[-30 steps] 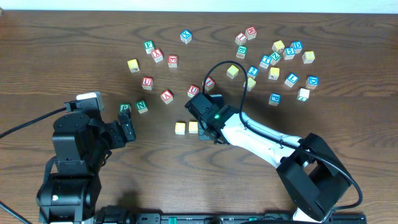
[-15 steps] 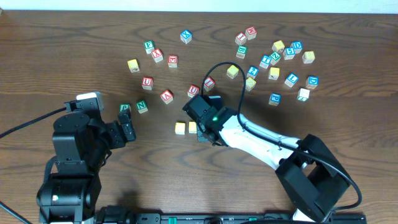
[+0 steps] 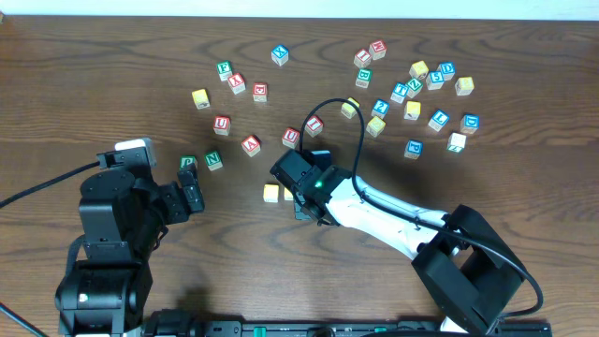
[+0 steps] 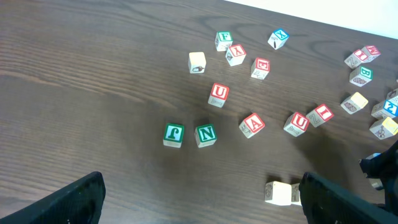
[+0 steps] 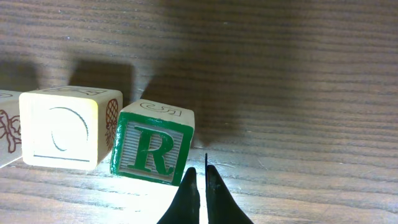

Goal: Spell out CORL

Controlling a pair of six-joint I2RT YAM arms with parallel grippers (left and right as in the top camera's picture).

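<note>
In the right wrist view a white cube with a green R (image 5: 152, 146) sits tilted against a yellow-faced O cube (image 5: 65, 127). Part of another pale cube (image 5: 7, 130) shows at the left edge. My right gripper (image 5: 200, 177) is shut and empty, its tips at the R cube's lower right corner. From overhead the right gripper (image 3: 301, 198) covers the R cube, with a yellow cube (image 3: 271, 193) just left of it. My left gripper (image 3: 192, 192) is open and empty, well left of the row. The blue L cube is too small to pick out.
Green cubes (image 3: 214, 160) lie beside the left gripper's fingers. Red-lettered cubes (image 3: 251, 144) are scattered behind the row. A cluster of blue and yellow cubes (image 3: 413, 110) lies at the back right. A black cable (image 3: 328, 103) loops above the right wrist.
My right gripper has slid a little back toward me, still shut, and now covers more of the second yellow cube from overhead. The left arm has not moved.
</note>
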